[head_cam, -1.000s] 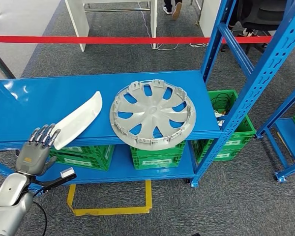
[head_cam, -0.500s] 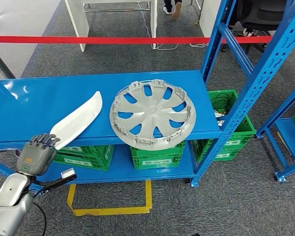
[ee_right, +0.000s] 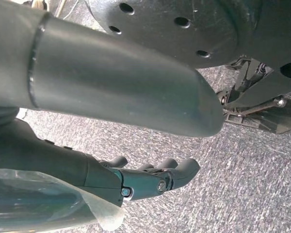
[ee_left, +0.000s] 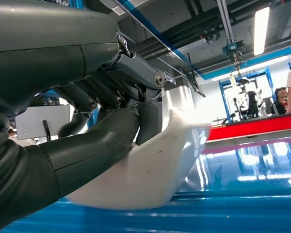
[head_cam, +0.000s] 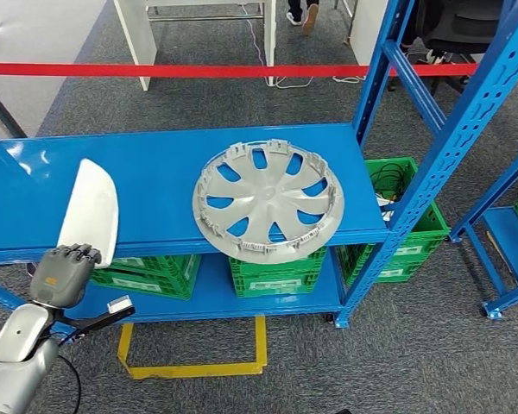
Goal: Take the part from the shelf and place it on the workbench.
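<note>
Fingers (ee_left: 151, 121): dark, curled over the near end of the white part with the thick thumb beneath — a closed grip on it, seen from the left wrist view.
Left hand (head_cam: 64, 274): at the shelf's front edge, about 8 o'clock in the head view, holding the part by its near end.
White part (head_cam: 91, 211): a curved pale panel, reaching out over the shelf beyond the hand, its free end toward 12 o'clock; in the left wrist view (ee_left: 147, 170) its underside hangs just above the glossy shelf surface, whether touching I cannot tell.
Right hand (ee_right: 151, 177): hanging over grey carpet, fingers loosely apart and holding nothing.
Shelf (head_cam: 178, 164): blue steel deck, the part at its 9 o'clock side.
Hubcap (head_cam: 268, 198): silver wheel cover lying flat near the middle, well apart from the part.
Crates (head_cam: 276, 276): green, on the lower level.
Step in hand: lifting the part off the shelf — no workbench in sight.
Doing it well: keep the grip firm, since the long free end gives leverage; raise it before drawing back past the front lip, and keep the free end away from the blue upright.
</note>
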Controlling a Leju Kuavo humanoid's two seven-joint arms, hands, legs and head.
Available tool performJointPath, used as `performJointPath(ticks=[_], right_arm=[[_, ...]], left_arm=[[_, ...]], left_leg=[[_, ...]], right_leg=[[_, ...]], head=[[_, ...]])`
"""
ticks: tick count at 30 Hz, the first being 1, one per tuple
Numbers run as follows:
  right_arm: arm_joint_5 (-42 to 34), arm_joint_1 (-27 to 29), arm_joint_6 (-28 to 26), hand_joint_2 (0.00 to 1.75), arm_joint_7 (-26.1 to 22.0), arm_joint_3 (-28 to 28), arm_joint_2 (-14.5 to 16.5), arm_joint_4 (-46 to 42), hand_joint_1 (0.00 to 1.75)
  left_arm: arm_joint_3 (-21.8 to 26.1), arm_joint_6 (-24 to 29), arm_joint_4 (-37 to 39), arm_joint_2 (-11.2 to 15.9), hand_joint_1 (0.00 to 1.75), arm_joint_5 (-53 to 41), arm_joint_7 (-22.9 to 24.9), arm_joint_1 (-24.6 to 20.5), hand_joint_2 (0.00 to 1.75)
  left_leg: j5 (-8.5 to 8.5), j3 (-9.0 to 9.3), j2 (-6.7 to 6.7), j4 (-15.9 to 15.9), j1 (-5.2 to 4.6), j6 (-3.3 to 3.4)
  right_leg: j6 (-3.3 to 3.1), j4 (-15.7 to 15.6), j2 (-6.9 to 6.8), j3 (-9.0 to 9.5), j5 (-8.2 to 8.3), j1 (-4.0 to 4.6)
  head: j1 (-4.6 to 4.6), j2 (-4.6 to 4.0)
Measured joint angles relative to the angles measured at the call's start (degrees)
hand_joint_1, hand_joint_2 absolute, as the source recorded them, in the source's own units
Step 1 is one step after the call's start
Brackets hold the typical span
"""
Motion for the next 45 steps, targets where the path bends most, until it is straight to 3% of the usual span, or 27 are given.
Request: performJointPath(ticks=[22,37,39,45], right_arm=[[-0.1,0.0,0.0,0.0,-0.7,0.0,0.0,0.0,0.0],[-0.9,0.0,-0.9,0.0,-0.8,0.0,0.0,0.0,0.0],[-1.0,0.0,-1.0,0.0,-0.9,0.0,0.0,0.0,0.0],[-1.4,0.0,-1.3,0.0,-1.2,0.0,0.0,0.0,0.0]], left_arm=[[1.4,0.0,-3.1,0.9,1.75,-0.5,0.2,0.3,1.75],[3.7,0.2,-25.9,-2.0,1.75,-0.3,-2.2,3.8,1.75],[4.3,0.2,-28.4,-2.8,1.75,0.6,-4.6,4.4,1.75],[8.5,0.2,-39.3,-8.4,1.75,4.3,-18.2,6.2,1.75]], left_leg=[[0.01,0.0,0.0,0.0,0.0,0.0],[0.0,-0.01,0.01,0.0,-0.01,0.0],[0.01,-0.01,0.01,0.0,0.0,0.0],[0.0,-0.02,0.01,0.0,-0.01,0.0]], right_leg=[[0.0,0.0,0.0,0.0,0.0,0.0],[0.01,0.0,0.01,0.0,0.01,-0.01],[0.02,0.0,0.01,-0.01,0.02,-0.01],[0.03,0.0,0.02,0.0,0.02,-0.01]], head=[[-0.01,0.0],[-0.02,0.0],[-0.02,0.0],[-0.01,0.0]])
